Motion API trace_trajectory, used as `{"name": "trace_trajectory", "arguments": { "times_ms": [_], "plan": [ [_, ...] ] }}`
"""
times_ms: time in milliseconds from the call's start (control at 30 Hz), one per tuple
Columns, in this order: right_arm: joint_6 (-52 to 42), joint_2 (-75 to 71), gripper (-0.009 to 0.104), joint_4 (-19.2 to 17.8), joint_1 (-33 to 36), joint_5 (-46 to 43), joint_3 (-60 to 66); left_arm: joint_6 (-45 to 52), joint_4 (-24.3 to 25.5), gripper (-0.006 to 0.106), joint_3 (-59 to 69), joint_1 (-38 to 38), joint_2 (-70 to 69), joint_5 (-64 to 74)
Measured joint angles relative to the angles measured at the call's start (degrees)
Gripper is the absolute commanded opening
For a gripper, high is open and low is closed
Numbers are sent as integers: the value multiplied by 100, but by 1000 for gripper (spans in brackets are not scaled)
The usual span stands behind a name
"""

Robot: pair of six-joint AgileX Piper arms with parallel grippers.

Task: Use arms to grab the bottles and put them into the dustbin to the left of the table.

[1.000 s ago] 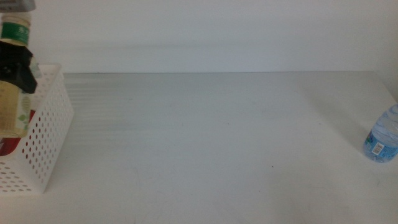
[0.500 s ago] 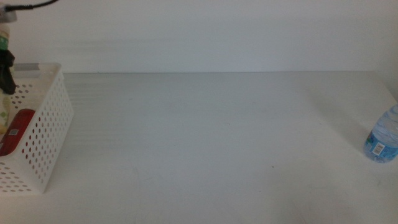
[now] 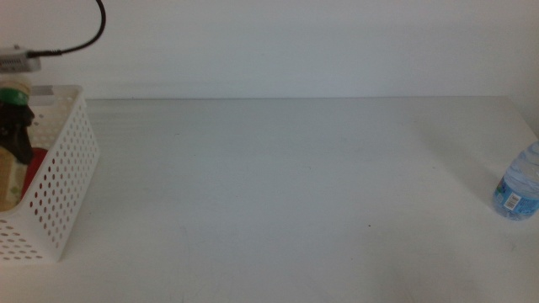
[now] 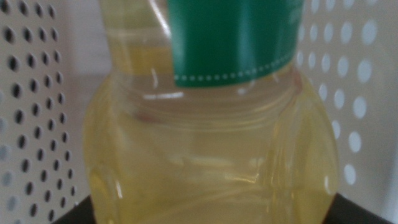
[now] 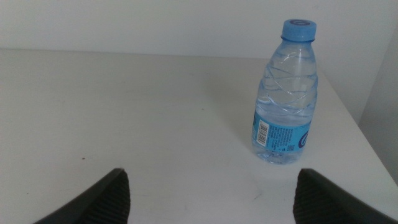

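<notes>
The left gripper (image 3: 15, 135) was clamped on the yellow bottle (image 4: 211, 143), holding it down inside the dustbin (image 3: 63, 177) at the tabletop's (image 3: 278, 194) left edge. The right gripper (image 5: 208, 199) sat wide open, with the water bottle (image 5: 285, 93) upright near the right edge.

The bottle of pale yellow liquid (image 4: 211, 155) fills the view, its green neck band (image 4: 233, 40) above. The dustbin's (image 4: 31, 106) white perforated walls stand close on both sides. Dark jaw tips show below its neck.
</notes>
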Motion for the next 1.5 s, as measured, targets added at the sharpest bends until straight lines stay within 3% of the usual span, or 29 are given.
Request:
{"name": "trace_trajectory", "arguments": {
  "times_ms": [333,433,833,1233,1500],
  "plan": [
    [0,0,76,0,0,0,0,125,-17,22,422,0,0,-84],
    [0,0,76,0,0,0,0,176,-30,26,428,0,0,-91],
    [0,0,76,0,0,0,0,533,-50,91,450,0,-15,-110],
    [0,0,76,0,0,0,0,50,191,90,119,0,-345,-106],
    [0,0,76,0,0,0,0,217,-428,90,136,-383,-1643,-193]
  ]
}}
